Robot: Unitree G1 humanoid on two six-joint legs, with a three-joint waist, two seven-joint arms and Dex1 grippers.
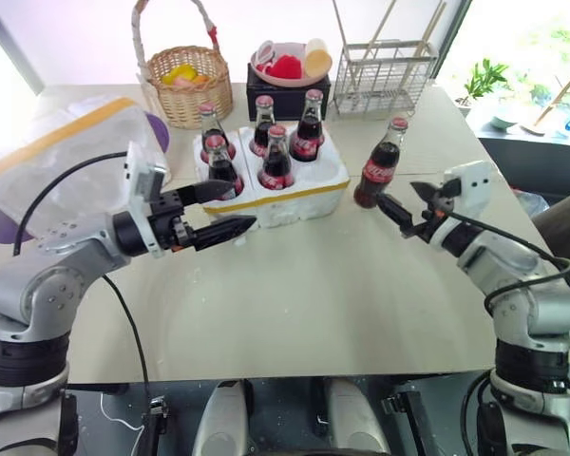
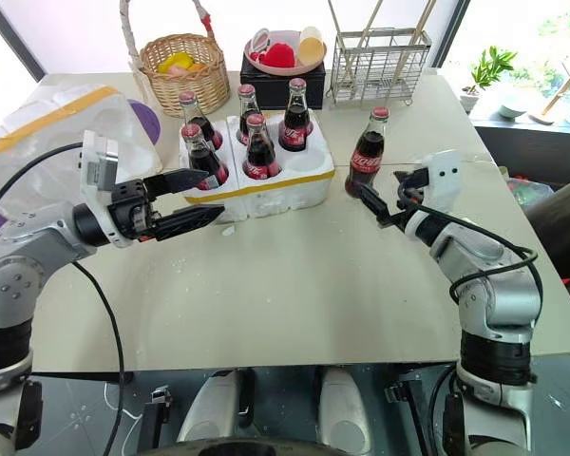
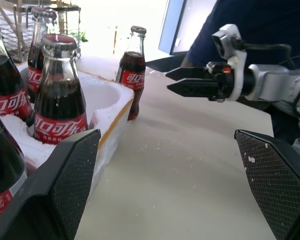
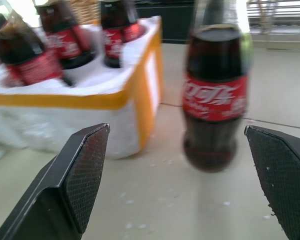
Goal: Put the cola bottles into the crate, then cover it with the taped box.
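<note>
The only writing that reads is on the red labels of the cola bottles. On the lone bottle [image 4: 215,90] standing on the table [image 1: 313,304] just ahead of the right pincer [image 1: 404,201], the label carries white Coca-Cola script; the small print beneath it is too blurred to read. On the bottle [image 3: 60,100] nearest the left pincer [image 3: 165,190], seated in the crate [image 3: 107,107], the label shows white Chinese characters, the Coca-Cola name in Chinese. The same characters show on the lone bottle's label seen from the left wrist. The other bottles' labels are red with white marks, which on at least one read as the same Chinese characters.
</note>
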